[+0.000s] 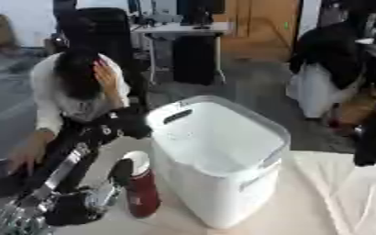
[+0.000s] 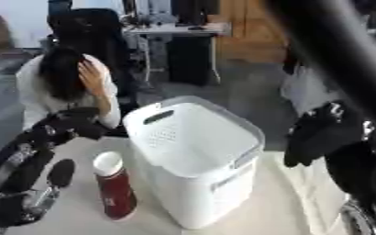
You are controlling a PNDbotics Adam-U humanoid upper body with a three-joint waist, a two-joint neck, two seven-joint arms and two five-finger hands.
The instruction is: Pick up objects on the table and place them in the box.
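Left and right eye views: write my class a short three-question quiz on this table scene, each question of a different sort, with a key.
1. True or false: the red bottle lies inside the white box.
2. Which is nearer the bottle: A, the left hand, or B, the right hand?
3. Fill in: the bottle's cap is ____ in colour.

Key: 1 false, it stands upright on the table beside the box; 2 A; 3 white.
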